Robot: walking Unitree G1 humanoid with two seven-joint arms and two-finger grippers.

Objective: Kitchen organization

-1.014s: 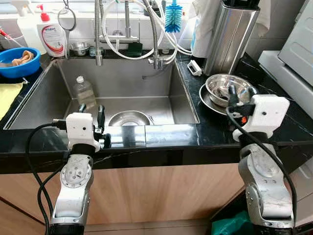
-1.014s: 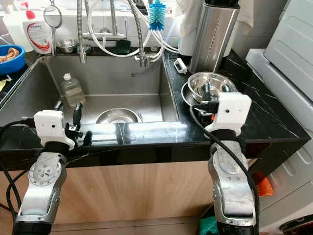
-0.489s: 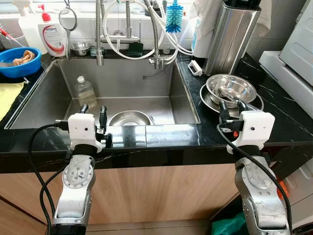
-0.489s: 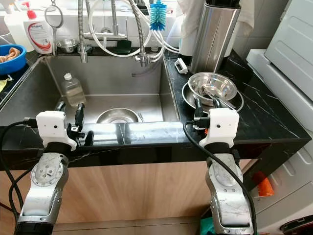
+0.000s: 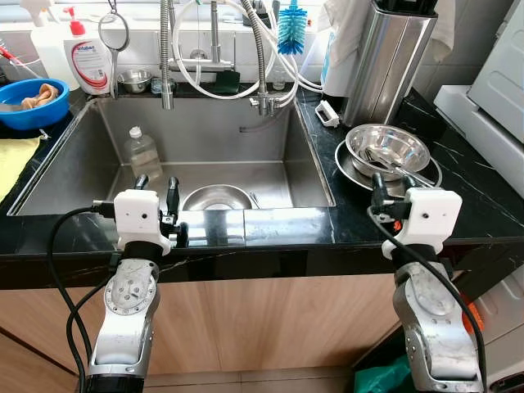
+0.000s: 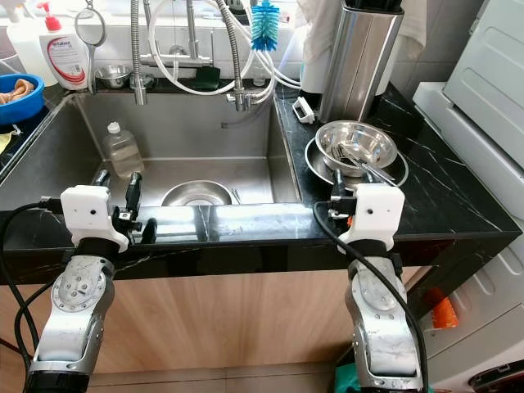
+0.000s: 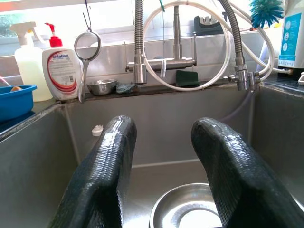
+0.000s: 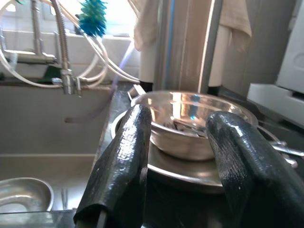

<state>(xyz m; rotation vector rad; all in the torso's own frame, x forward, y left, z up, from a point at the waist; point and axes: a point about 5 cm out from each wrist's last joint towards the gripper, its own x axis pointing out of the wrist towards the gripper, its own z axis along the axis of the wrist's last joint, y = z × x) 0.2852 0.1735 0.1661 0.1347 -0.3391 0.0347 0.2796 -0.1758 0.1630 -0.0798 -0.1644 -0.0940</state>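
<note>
Steel bowl [image 5: 386, 150] on plate [image 5: 350, 169] — just beyond right hand [image 5: 390, 183], fingers spread, left hand [image 5: 154, 188] spread over sink [image 5: 90, 155]

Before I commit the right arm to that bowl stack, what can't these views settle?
- Utensils inside the steel bowl: kind unclear, too small in the eye views, bowl wall hides them from the right wrist.
- Plate under it: partly covered by right gripper fingers.
- Blue basin: cut by frame edge.
</note>
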